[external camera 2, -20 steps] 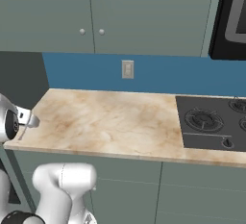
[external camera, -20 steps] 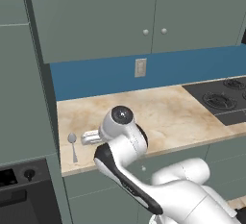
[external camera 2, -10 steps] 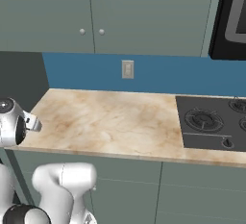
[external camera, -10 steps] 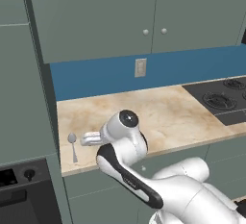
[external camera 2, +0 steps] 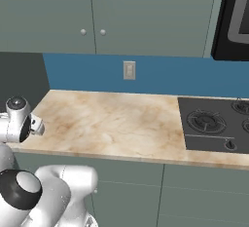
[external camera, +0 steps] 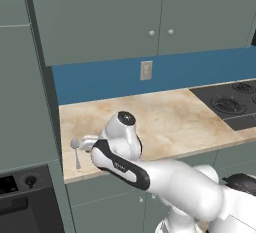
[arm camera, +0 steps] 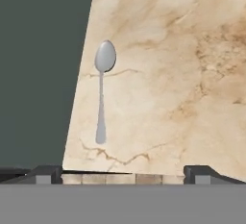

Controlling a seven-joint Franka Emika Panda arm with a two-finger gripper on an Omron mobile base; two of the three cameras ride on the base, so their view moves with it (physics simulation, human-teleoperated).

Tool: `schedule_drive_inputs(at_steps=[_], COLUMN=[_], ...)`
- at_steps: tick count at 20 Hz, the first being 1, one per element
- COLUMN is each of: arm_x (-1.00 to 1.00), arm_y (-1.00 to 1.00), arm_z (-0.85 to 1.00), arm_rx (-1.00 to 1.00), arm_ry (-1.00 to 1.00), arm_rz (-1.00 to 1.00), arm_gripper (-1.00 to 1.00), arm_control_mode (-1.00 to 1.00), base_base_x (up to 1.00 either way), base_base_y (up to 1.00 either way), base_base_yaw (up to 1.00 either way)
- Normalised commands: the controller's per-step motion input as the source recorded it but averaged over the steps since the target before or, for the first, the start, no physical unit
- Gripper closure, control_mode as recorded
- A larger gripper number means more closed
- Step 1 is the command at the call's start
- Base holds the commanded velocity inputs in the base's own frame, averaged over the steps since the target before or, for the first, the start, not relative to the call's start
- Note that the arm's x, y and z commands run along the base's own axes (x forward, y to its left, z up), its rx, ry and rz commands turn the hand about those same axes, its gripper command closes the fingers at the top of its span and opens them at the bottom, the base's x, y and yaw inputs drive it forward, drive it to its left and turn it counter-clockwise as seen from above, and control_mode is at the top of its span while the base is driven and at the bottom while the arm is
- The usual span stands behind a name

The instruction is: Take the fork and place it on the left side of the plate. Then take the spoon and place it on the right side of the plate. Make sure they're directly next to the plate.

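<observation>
The spoon [arm camera: 101, 93] is small and grey, and lies flat on the marble counter [arm camera: 182, 74] close to its left edge. In the hand view its oval bowl points away from me and its handle points toward my gripper [arm camera: 124, 175]. The two fingertips [arm camera: 48, 174] stand wide apart with nothing between them, short of the handle's end and above the counter. From the left base view the spoon [external camera: 76, 152] lies near the counter's front left corner, with my hand [external camera: 88, 142] just right of it. The fork and the plate are out of view.
A tall dark cabinet with an oven [external camera: 22, 187] borders the counter's left edge. A black cooktop [external camera 2: 214, 123] fills the counter's right end. The blue backsplash [external camera 2: 160, 77] carries a wall outlet [external camera 2: 129, 69], under grey wall cabinets. My own forearm [external camera: 150, 172] crosses the counter's front edge.
My arm has shifted a little, its forearm now higher across the counter's front. The hand stays beside the spoon. The spoon has not moved, and the fingers stay apart.
</observation>
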Motion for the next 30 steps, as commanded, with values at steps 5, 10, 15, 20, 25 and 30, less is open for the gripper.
schedule_drive_inputs(at_steps=[5, 10, 15, 20, 25, 30], arm_x=[0.43, 0.19, 0.03, 0.0, 0.03, 0.16], arm_y=[0.48, 0.5, 0.21, 0.03, 0.0, 0.0], arm_z=[-0.02, -0.27, -0.41, -0.36, -0.1, -0.01], arm_rx=[-0.01, -0.08, -0.11, -0.12, -0.06, -0.02], arm_ry=[0.18, 0.09, 0.05, 0.0, 0.0, -0.01], arm_rz=[0.0, 0.0, 0.0, 0.0, 0.0, 0.0], arm_gripper=[-1.0, -1.0, -1.0, -1.0, -1.0, -1.0], arm_control_mode=[-1.0, -1.0, -1.0, -1.0, -1.0, -1.0], base_base_x=[0.0, 0.0, 0.0, 0.0, 0.0, 0.0], base_base_y=[0.0, 0.0, 0.0, 0.0, 0.0, 0.0], base_base_yaw=[0.0, 0.0, 0.0, 0.0, 0.0, 0.0])
